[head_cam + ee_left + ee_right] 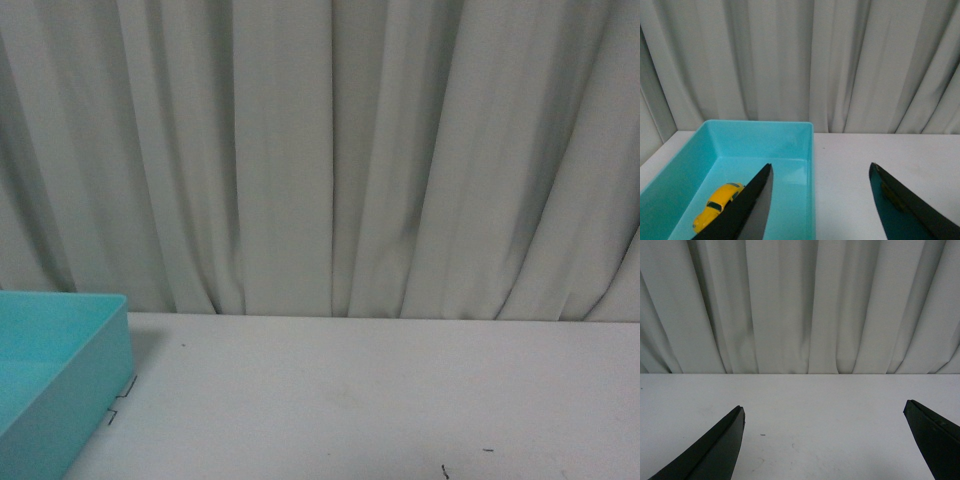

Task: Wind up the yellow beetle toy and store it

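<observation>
- Grey-white curtain (330,150) is seen hanging in folds behind everything, in all three views
- White table (400,400) is shown in front of the curtain, with a few small dark marks on its surface
- Turquoise bin (805,150) is set on the table; in the front view it is seen at the left edge (60,370), and neither arm is caught in that view
- Left gripper (820,172) is held above the bin's right wall, its jaws spread wide apart with nothing between them; one finger (747,210) is seen over the bin's inside, the other over the bare table beside it
- Right gripper (824,410) is held over bare table, its jaws likewise spread wide and empty; only the two dark fingertips (720,445) are shown
- Yellow beetle (717,206) is seen lying on the floor of the bin, on its wheels, near the wall away from the open table; it is partly hidden by the left gripper's finger, and no contact between them can be made out
</observation>
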Robot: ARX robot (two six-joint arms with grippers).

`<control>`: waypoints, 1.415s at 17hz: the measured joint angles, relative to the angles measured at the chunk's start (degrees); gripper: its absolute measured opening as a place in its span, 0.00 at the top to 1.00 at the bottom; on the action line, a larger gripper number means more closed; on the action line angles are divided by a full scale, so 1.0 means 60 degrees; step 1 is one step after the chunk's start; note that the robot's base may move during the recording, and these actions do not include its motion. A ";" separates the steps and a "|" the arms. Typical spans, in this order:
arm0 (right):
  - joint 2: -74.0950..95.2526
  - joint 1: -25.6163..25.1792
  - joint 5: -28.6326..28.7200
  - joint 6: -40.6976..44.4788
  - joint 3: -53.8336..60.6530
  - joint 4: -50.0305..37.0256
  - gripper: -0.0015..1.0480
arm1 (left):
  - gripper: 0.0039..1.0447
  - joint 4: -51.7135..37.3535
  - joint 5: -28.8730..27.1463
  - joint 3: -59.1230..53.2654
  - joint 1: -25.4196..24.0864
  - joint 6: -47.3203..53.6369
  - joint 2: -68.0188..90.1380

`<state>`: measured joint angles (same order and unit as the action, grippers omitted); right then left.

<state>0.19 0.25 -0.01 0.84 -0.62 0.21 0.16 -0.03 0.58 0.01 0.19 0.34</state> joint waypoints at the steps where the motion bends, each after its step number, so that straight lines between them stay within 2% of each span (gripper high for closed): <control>1: 0.0000 0.0000 0.0000 0.0000 0.0000 0.0007 0.06 | 0.34 0.0004 0.0000 0.0000 0.0000 0.0000 0.0000; 3: 0.0000 0.0000 0.0000 0.0000 0.0000 0.0000 0.06 | 0.11 0.0004 0.0000 0.0000 0.0000 -0.0004 0.0000; 4: 0.0000 0.0000 0.0000 0.0000 0.0000 0.0004 0.06 | 0.04 0.0004 0.0000 0.0000 0.0000 0.0004 0.0000; 5: 0.0000 0.0000 -0.0004 0.0000 0.0000 0.0004 0.06 | 0.07 0.0004 0.0000 0.0000 0.0000 0.0000 0.0000; 24: 0.0000 0.0000 0.0000 0.0000 0.0000 0.0000 0.06 | 0.06 0.0000 0.0000 0.0000 0.0000 0.0000 0.0000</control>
<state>0.19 0.25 -0.01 0.84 -0.62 0.21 0.16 -0.03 0.58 0.01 0.19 0.34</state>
